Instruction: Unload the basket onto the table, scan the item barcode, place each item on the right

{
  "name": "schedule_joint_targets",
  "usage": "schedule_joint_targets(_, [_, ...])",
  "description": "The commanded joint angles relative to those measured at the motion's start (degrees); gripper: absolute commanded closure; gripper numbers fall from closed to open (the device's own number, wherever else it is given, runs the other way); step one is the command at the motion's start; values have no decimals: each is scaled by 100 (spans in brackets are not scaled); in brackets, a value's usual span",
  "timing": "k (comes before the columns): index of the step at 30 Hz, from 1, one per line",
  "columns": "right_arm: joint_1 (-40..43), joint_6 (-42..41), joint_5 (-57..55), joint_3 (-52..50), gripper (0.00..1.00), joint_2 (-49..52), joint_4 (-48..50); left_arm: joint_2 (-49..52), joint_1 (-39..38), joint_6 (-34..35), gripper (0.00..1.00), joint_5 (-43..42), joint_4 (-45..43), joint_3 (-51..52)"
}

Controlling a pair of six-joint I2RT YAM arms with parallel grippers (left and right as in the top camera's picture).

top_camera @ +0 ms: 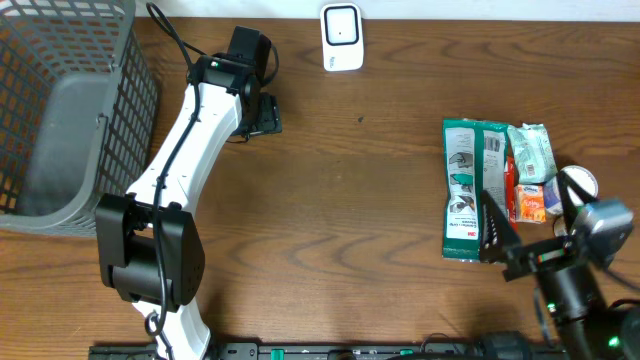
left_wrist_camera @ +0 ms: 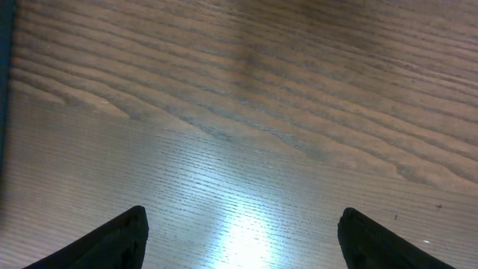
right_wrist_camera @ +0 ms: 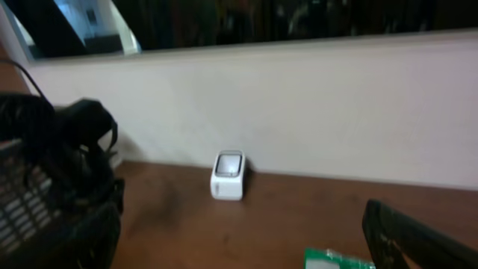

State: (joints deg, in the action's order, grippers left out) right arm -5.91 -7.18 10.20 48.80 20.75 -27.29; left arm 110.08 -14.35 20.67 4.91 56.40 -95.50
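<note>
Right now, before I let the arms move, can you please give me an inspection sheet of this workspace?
Surface: brown wooden table.
Job's things: white scanner at the far edge; green packet at the right, smaller packets beside it.
Clutter: grey mesh basket at the left.
Pincers: left pincer open over bare wood; right pincer open high above the table, holding nothing.
Cables: black cable near the left arm.
Surroundings: pale wall behind the table.
</note>
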Motion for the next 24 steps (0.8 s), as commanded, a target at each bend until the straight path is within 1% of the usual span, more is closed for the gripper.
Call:
schedule_joint_targets(1, [-39,114,-133,-752,1,-627,404,-133,4,-94,18,72,11,-35])
schedule_joint_targets(6, [-42,308,-136,-1797,1,-1585,1390,-133,4,-94,18,72,11,-35])
schedule_joint_targets(9, [-42,439,-136,-2299,1,-2002,2221,-133,4,-94,18,72,11,-35])
schedule_joint_targets(14, [-39,883,-136,-2959,1,-2041,4138,-133,4,-94,18,72,11,-35])
schedule_joint_targets(18, [4,1368,-136,-3530,1,-2041,5390,-133,4,-94,18,72,11,-35])
schedule_joint_targets(22, [216,1569,-142,-4094,1,-2041,6061,-133,4,-94,18,72,11,-35])
schedule_joint_targets(24, [323,1563,-195,-4332,1,-2041,6070,-133,4,-94,18,72,11,-35])
